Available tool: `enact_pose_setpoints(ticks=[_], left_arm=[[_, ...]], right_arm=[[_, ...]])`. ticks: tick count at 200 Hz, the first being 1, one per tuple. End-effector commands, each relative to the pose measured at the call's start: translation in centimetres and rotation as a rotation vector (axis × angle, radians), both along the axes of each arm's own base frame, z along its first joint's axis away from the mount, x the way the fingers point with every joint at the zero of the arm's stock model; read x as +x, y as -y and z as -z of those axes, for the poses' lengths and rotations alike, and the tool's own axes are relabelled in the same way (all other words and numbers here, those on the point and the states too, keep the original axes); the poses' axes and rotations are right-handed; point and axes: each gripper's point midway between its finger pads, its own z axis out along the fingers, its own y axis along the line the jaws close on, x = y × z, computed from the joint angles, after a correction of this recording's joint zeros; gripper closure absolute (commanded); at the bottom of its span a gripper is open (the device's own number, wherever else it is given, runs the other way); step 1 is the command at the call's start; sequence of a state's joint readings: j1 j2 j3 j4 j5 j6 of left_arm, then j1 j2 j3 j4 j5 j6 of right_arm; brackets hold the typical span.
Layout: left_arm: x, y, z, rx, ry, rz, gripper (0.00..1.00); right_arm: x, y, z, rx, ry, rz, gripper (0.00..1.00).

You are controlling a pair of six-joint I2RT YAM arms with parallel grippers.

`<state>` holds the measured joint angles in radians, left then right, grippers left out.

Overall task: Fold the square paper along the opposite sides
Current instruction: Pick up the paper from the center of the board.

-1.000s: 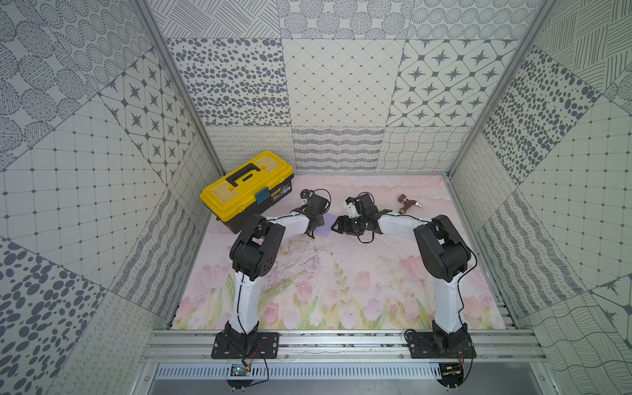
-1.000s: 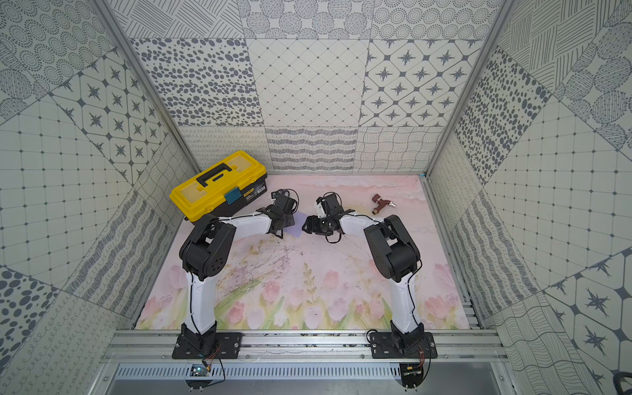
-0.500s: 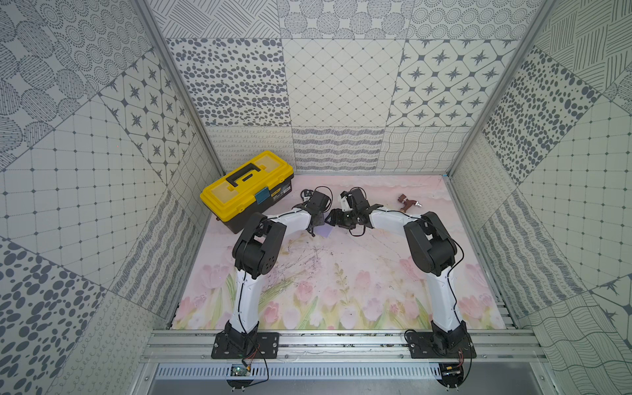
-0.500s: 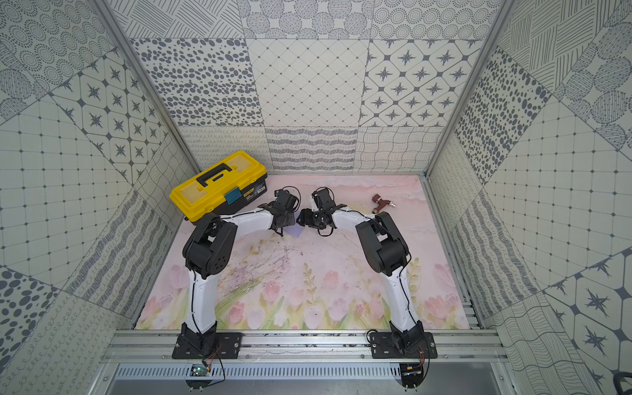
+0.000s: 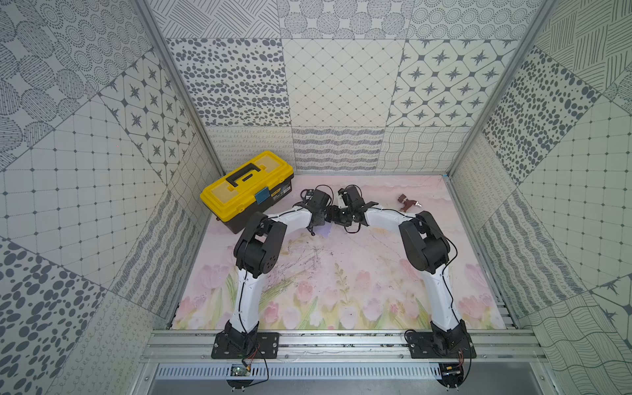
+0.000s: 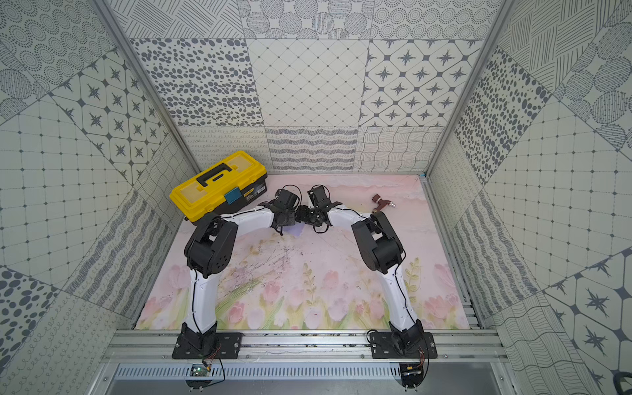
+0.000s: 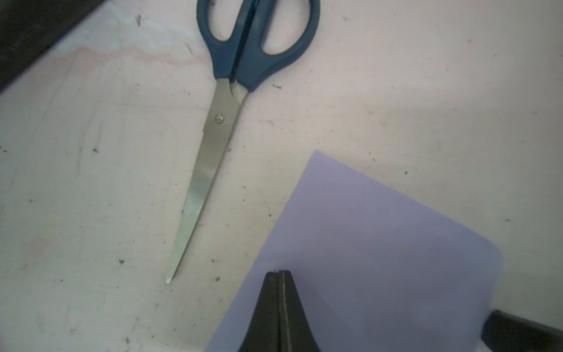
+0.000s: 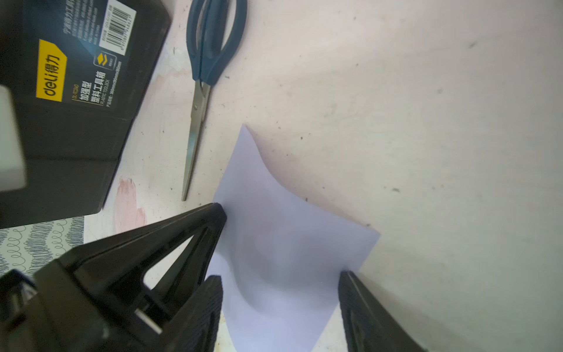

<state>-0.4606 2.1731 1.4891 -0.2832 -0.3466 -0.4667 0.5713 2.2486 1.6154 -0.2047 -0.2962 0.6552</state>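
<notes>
Hiding most of the square paper [image 5: 325,232] under both wrists in both top views; showing just a lavender sliver, far middle of mat [image 5: 342,273]. Cropped in wrist views, so can't tell long axis; pointing one corner toward scissors [image 7: 213,146]. Setting clamped-together left gripper [image 7: 279,272] tips against sheet; straddling curled edge with spread right gripper [image 8: 280,277]. Reaching elbows-up, wrists nearly meeting.

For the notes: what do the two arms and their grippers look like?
Both arms, left arm and right arm, have white link shells, bulky black joints, black base plates and thin black cables along them. The left gripper and right gripper carry black, wedge-shaped fingers.
</notes>
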Motion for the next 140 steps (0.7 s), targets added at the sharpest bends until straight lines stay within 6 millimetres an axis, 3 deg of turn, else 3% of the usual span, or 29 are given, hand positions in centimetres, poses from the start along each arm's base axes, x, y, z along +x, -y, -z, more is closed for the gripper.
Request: enact_pose_setpoints(ticks=[1, 73, 140], left_arm=[[-10.2, 5.5, 5.7, -0.303, -0.495, 0.216, 1.0], [-10.1, 6.6, 4.7, -0.369, -0.469, 0.243, 1.0], [-9.9, 8.5, 1.9, -0.472, -0.402, 0.326, 1.0]], right_arm=[[-2.8, 0.5, 5.7, -0.087, -0.158, 0.006, 0.33], [-2.9, -2.4, 6.0, -0.015, -0.198, -0.034, 0.34], [-3.9, -4.3, 6.1, 0.089, -0.257, -0.097, 0.38]])
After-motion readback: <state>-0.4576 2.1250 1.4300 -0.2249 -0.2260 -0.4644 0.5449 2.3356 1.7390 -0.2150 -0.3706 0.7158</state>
